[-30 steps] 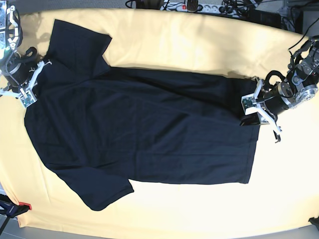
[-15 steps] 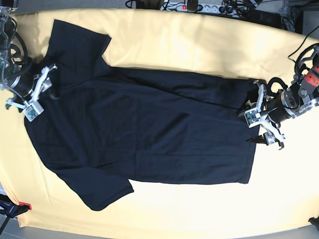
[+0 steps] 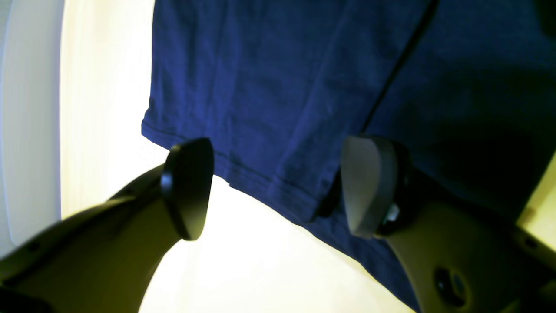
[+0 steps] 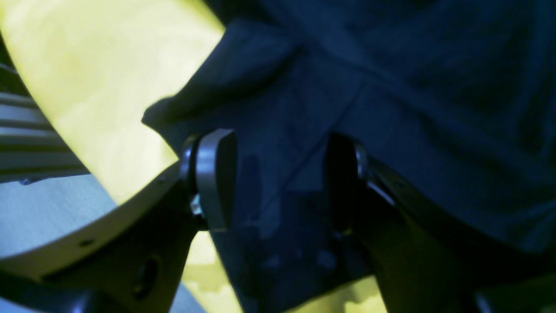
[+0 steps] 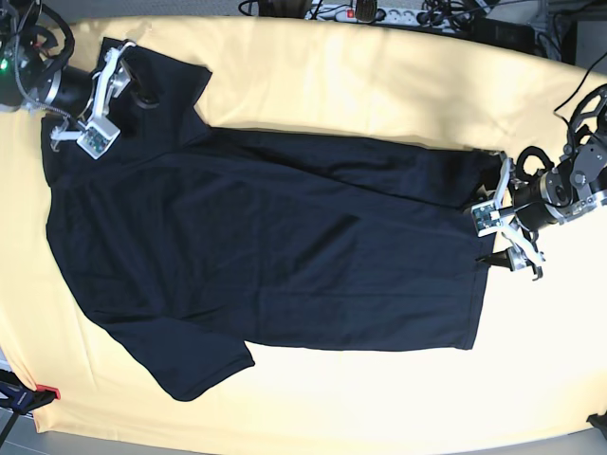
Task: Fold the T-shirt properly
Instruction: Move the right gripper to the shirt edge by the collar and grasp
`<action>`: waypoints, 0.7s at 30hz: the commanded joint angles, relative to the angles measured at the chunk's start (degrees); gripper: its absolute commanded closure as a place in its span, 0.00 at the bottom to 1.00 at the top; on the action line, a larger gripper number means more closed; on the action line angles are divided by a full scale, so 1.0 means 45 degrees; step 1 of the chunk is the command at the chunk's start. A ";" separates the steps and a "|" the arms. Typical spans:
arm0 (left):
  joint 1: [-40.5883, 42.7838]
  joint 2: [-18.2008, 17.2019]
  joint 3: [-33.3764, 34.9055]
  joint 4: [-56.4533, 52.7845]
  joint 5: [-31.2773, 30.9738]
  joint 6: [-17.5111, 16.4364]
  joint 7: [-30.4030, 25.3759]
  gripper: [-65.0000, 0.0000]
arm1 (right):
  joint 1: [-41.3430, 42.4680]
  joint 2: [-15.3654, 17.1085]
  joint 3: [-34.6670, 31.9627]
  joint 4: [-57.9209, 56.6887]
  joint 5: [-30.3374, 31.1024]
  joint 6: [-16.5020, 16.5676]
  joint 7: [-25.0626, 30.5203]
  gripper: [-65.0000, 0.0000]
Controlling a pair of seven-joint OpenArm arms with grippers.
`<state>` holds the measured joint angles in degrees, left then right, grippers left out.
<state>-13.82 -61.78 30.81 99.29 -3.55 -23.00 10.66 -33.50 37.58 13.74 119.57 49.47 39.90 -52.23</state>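
- The left gripper [image 3: 278, 187] stands with its jaws wide apart and grips nothing; in its wrist view one dark pad sits over the bare yellow cloth and the other over the hem of the T-shirt [image 3: 304, 87].
- In the base view this left gripper [image 5: 501, 232] is at the right side of the table, just beside the hem end of the garment, its fingers pointing toward the fabric.
- The right gripper [image 4: 282, 178] is also spread wide and holds nothing; its wrist view shows both fingers straddling a rumpled part of the dark fabric with a seam running between them.
- In the base view the right gripper [image 5: 121, 81] hangs at the upper left, over the upper sleeve of the shirt.
- Whether either gripper's pads touch the fabric cannot be told.
- The T-shirt [image 5: 275, 237] lies spread flat on the yellow tablecloth [image 5: 379, 81], its collar end toward the left and its hem toward the right.
- One short sleeve reaches toward the upper left corner, the other toward the lower edge of the table.
- A fold line runs along the upper edge of the body, from the upper sleeve toward the hem.
- A power strip [image 5: 365, 11] and tangled cables lie beyond the far edge of the table.
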 commanded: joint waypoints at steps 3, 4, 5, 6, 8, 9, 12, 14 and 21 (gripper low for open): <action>-0.0248 -0.0272 -0.0160 0.0112 -0.0039 0.0204 -0.0180 0.30 | -0.0733 -0.0457 0.0112 0.0180 -0.0340 0.0022 0.0287 0.47; -0.0248 -0.0272 -0.0160 0.0112 -0.0034 0.0199 -0.0272 0.30 | -0.0874 -0.0704 0.0112 0.0180 -0.0767 0.0022 0.0393 0.47; -0.0248 -0.0272 -0.0160 0.0112 -0.0039 0.0199 -0.0403 0.30 | -0.0971 -0.0918 0.0112 0.0180 -0.1166 0.0022 0.0539 0.47; -0.0248 -0.0272 -0.0160 0.0112 -0.0034 0.0199 -0.0466 0.30 | -0.1039 -0.1098 0.0112 0.0180 -0.1452 0.0022 0.0695 0.47; -0.0248 -0.0272 -0.0160 0.0112 -0.0034 0.0194 -0.0699 0.30 | -0.1117 -0.1443 0.0107 0.0180 -0.1496 0.0022 0.0758 0.47; -0.0248 -0.0272 -0.0160 0.0112 -0.0034 0.0194 -0.0709 0.30 | -0.1141 -0.1588 0.0092 0.0180 -0.1501 0.0022 0.0748 0.47; -0.0248 -0.0272 -0.0160 0.0112 -0.0034 0.0194 -0.0699 0.30 | -0.1132 -0.1894 -0.0233 0.0034 -0.2142 0.0022 0.0811 0.47; -0.0248 -0.0272 -0.0160 0.0112 -0.0034 0.0194 -0.0699 0.30 | -0.1132 -0.1894 -0.0797 -0.0257 -0.2497 0.0022 0.0879 0.47; -0.0253 -0.0272 -0.0160 0.0112 -0.0034 0.0199 -0.0738 0.30 | -0.1122 -0.1894 -0.2259 -0.0899 -0.5304 0.0022 0.2195 0.47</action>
<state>-13.85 -61.78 30.81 99.26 -3.46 -22.98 8.38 -38.13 28.51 3.51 115.55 26.46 39.92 -40.91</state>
